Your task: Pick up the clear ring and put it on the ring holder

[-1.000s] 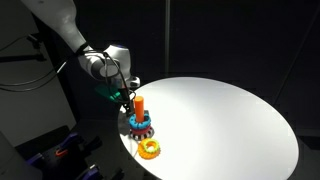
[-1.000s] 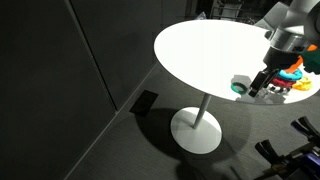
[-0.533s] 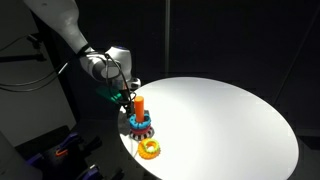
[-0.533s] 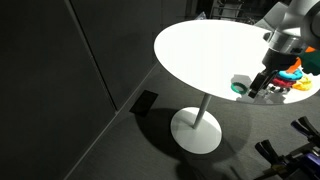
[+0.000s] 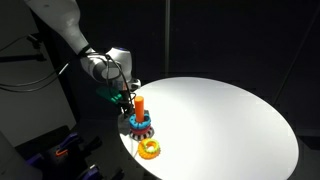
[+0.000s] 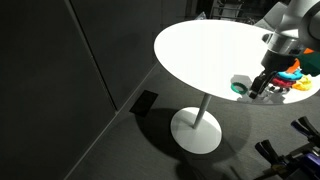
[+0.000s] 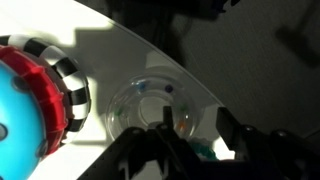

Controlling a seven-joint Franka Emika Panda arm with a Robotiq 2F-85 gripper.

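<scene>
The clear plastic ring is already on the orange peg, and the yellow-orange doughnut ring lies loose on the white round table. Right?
No: the clear plastic ring lies flat on the white round table, beside the orange peg, not on it, as the wrist view shows. The yellow-orange doughnut ring is indeed loose there.

You see a dim room in both exterior views: only the table [image 5: 225, 115] is bright, its white top close to glare. In the wrist view hard shadows cross it, and the tool [image 7: 205, 150] appears dark and blurred.
</scene>
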